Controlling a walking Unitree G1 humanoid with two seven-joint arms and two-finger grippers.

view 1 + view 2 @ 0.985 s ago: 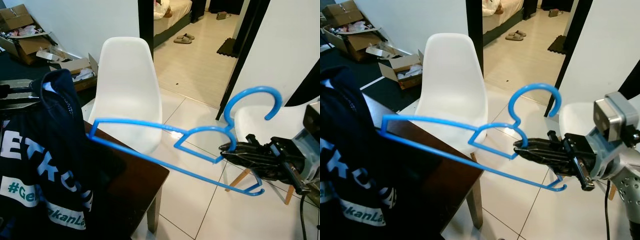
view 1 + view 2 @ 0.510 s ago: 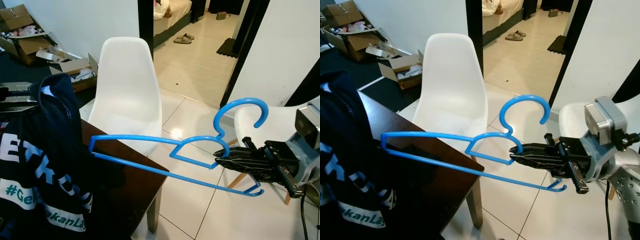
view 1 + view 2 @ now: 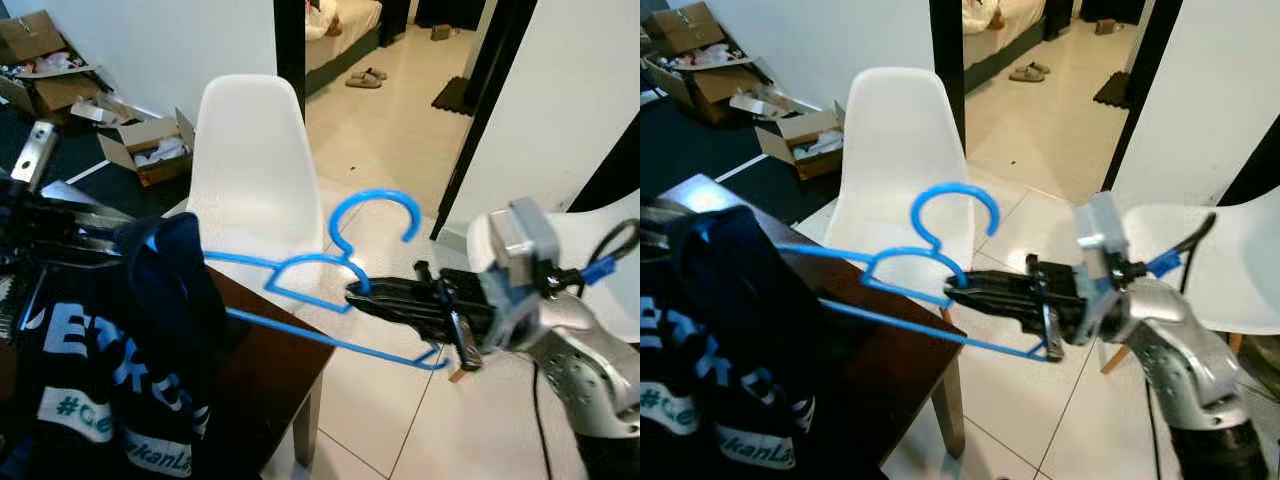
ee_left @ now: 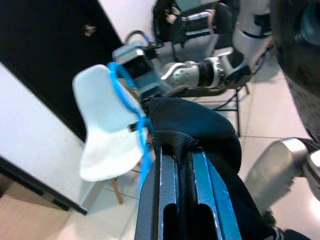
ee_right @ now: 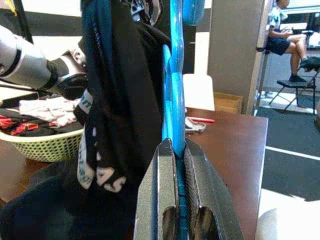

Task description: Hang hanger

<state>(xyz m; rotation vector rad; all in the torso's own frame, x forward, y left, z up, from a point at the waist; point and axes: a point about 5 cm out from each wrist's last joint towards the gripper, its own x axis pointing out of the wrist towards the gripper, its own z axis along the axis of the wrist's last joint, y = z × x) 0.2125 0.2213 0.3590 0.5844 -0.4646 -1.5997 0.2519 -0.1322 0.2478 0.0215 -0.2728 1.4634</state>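
A blue plastic hanger (image 3: 300,268) is held level over the table corner, hook (image 3: 375,205) pointing up. My right gripper (image 3: 352,292) is shut on its frame just below the hook; in the right wrist view the fingers (image 5: 161,170) clamp the blue bar. The hanger's far end reaches behind a dark navy shirt (image 3: 140,350) with pale lettering. My left gripper (image 4: 183,150) is shut on the shirt's collar and holds it up above the table. The hanger's tip is hidden behind the fabric.
The dark brown table (image 3: 275,370) lies under the shirt. A white chair (image 3: 255,165) stands behind it, another (image 3: 1205,265) to the right. Cardboard boxes (image 3: 60,85) litter the far left floor. An open doorway (image 3: 390,90) lies ahead. A green basket (image 5: 45,145) rests on the table.
My right gripper has carried the hanger to the left, so its far end is now behind the shirt. My left gripper has brought the shirt's collar down and rightward toward the hanger.
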